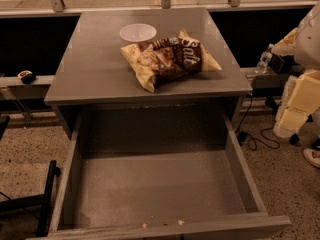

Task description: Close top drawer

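The top drawer point(155, 189) is pulled far out toward me from the grey cabinet point(100, 79). It is wide and deep with a plain grey inside, and holds only a few crumbs near its front wall point(165, 230). Its handle is hidden below the frame edge. My arm comes in at the right edge, and the pale blocky gripper point(294, 113) hangs to the right of the drawer's right side wall, apart from it and above the floor. It holds nothing that I can see.
A brown and cream chip bag point(167, 58) and a white bowl point(138, 33) lie on the cabinet top. A water bottle point(262, 60) stands on a ledge at the right. Cables point(255, 139) lie on the floor at the right. A dark frame point(47, 196) stands at the left.
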Tool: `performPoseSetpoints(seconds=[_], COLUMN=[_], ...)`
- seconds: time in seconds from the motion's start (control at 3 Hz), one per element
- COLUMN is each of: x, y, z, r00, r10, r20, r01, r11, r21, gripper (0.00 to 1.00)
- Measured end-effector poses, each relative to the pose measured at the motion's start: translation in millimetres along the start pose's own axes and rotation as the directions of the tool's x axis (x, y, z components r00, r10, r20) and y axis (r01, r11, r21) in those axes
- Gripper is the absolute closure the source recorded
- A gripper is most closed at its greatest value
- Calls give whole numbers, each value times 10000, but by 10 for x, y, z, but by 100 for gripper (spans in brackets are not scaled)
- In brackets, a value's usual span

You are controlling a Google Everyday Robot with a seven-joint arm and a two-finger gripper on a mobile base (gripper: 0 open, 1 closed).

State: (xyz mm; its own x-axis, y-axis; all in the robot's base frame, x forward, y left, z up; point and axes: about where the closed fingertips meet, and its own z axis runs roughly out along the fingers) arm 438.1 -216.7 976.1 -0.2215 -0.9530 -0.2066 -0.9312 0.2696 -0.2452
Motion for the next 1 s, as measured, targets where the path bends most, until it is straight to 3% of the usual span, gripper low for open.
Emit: performPoseSetpoints(seconds=[0.33, 0.67, 1.0], x=[0, -12, 4], y=[0, 31, 155], z=[2, 292, 971], r00=[10000, 9985, 9933], r10=[0, 81, 445], r20=[3, 542, 1067], r01=[0, -31, -229], r11=[10000, 9957, 9804], r21=[-6, -925, -1955], gripper=[0, 0, 0])
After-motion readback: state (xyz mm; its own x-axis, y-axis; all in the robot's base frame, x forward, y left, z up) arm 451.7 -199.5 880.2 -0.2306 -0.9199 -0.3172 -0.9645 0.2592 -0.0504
